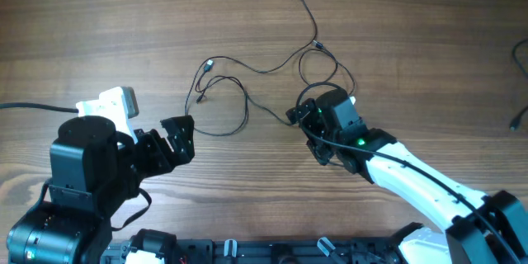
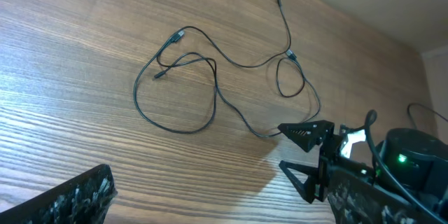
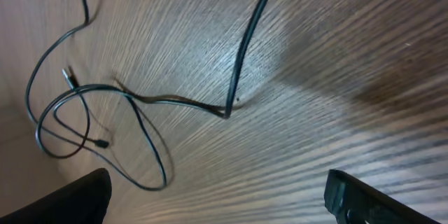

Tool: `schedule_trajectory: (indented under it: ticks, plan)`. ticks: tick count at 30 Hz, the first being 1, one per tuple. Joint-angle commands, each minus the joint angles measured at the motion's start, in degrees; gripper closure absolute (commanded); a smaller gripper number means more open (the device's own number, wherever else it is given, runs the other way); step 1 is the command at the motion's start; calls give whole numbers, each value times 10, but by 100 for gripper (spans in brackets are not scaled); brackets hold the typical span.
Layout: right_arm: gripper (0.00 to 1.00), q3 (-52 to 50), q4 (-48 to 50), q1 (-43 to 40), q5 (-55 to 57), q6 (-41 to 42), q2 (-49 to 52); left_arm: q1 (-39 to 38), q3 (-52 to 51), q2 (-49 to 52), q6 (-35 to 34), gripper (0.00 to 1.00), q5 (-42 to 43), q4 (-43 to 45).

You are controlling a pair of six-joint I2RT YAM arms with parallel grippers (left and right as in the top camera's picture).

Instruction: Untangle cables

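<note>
The cables (image 1: 264,71) lie as thin black strands in loose loops across the wooden table (image 1: 99,25), from the far middle down toward both arms. My left gripper (image 1: 183,140) is open, just near-left of the lowest loop, with nothing between its fingers. My right gripper (image 1: 305,136) is open too, and one fingertip sits by a bend in the strand. In the left wrist view the cables (image 2: 241,64) spread ahead of my left gripper (image 2: 210,203), with the right gripper (image 2: 301,155) at a bend in the strand. The right wrist view shows a strand (image 3: 241,56) and loops beyond the right gripper (image 3: 224,206).
A thicker black wire (image 1: 33,107) runs off the left edge from the left arm. Another dark wire (image 1: 520,115) shows at the right edge. A black rail (image 1: 247,252) lines the near edge of the table.
</note>
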Motion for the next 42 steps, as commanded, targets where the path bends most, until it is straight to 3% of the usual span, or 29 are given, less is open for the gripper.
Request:
schedule_trajectory:
  ticks: [1, 10, 13, 17, 19, 24, 29, 34, 38, 42]
  plan:
    - [0, -3, 37, 2, 12, 13, 42, -2, 0, 1, 9, 0, -7, 0]
    - [0, -3, 141, 2, 15, 13, 122, -2, 0, 1, 9, 0, -7, 0]
    - [13, -3, 181, 2, 62, 14, 145, -2, 0, 1, 9, 0, -7, 0]
    - [52, -3, 186, 2, 113, 14, 177, -2, 0, 1, 9, 0, -7, 0]
    - [96, -3, 189, 2, 115, 8, 183, -2, 0, 1, 9, 0, -7, 0]
    - [96, -3, 190, -25, 79, -137, 102, -2, 0, 1, 9, 0, -7, 0]
    - [96, -3, 129, -64, -8, -298, -106, -2, 0, 1, 9, 0, -7, 0]
    - [96, -3, -3, -82, 21, -348, -317, -2, 0, 1, 9, 0, -7, 0]
    - [96, -3, -73, -83, 21, -401, -412, -2, 0, 1, 9, 0, -7, 0]
    - [96, -3, -119, -83, 52, -508, -475, -2, 0, 1, 9, 0, -7, 0]
